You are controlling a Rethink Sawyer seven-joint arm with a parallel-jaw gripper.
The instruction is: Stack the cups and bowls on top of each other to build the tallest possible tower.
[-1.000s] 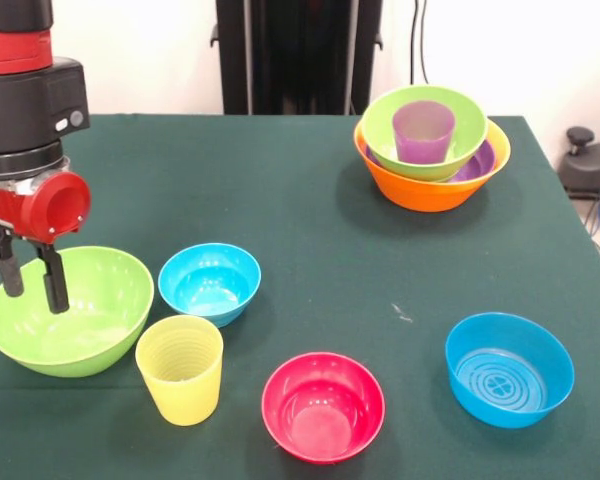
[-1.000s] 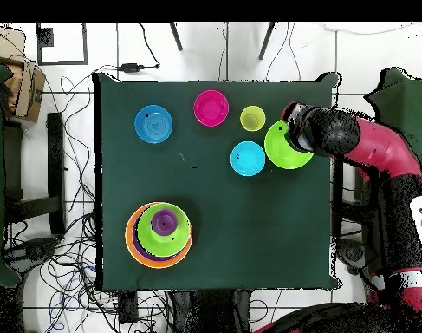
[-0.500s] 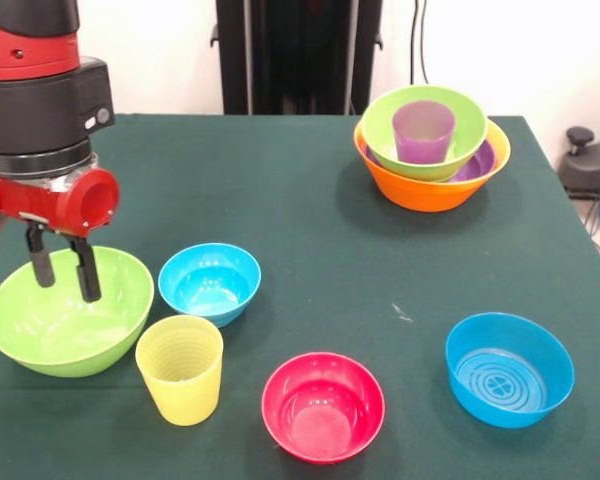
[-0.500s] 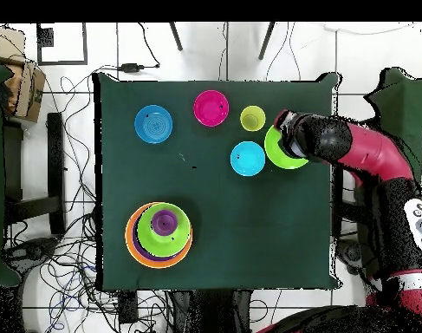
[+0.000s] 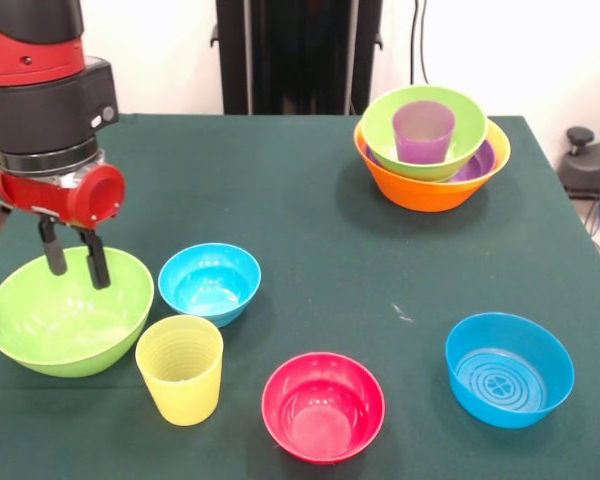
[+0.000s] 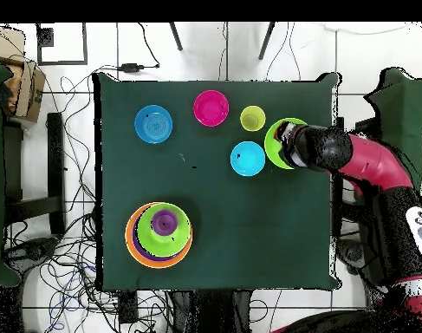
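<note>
Gripper poised over the far rim of the loose lime green bowl at one side of the green bench, jaws apart with a clear gap, nothing between them. Just beside that bowl: a small blue bowl and the ribbed yellow cup. Nearer the bench's front edge, a pink-red bowl and a second blue bowl, well apart. At the opposite far corner, the tower: orange bowl as base, purple bowl, green bowl, purple cup upright inside.
</note>
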